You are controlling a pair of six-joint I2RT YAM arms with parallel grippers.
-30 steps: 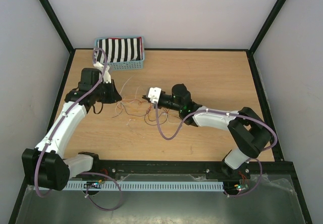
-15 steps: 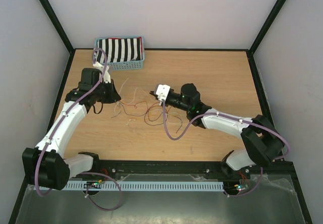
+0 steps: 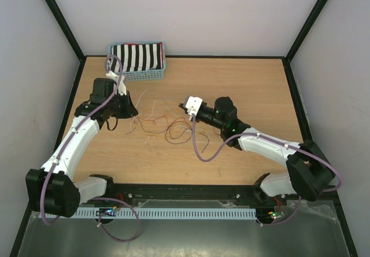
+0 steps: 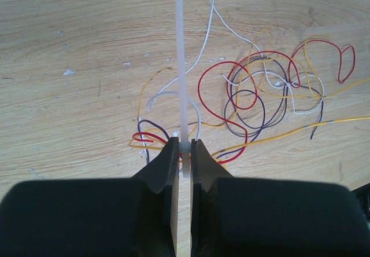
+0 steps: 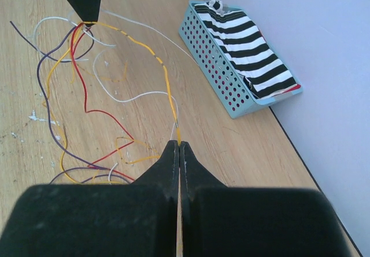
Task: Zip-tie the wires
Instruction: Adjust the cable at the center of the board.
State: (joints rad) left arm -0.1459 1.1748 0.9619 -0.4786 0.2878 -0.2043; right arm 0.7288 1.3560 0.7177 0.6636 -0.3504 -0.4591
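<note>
**Zip tie pinched on the left, yellow wire pinched on the right**

The left gripper [image 4: 184,148] is seen almost closed, with only a narrow slit left between its jaws. A translucent white zip tie [image 4: 178,60] is clamped in that slit. The strip is carried straight away from the fingertips, across the wood and out of the top of the left wrist view. Just beyond the fingertips, short bends of red, yellow and dark wire are gathered close to the strip. Whether the strip is passed around them cannot be told. Further out and to the right, the wires [image 4: 254,89] are spread in overlapping loops of red, yellow, white and dark purple-brown, flat on the table [image 3: 248,83].

The right gripper [image 5: 178,148] is shown fully closed, finger pressed to finger, with the end of a yellow wire [image 5: 170,92] caught at the tips. From there the wire is drawn across the table toward the left gripper's dark fingertips at the upper left of the right wrist view. The red, yellow and purple strands are brought together at that spot.

From above, the tangle is found on the left half of the table, between the two grippers. A teal perforated basket [image 5: 217,72] holding a black-and-white striped cloth [image 5: 248,46] is set at the far left corner, well apart from the wires.
</note>
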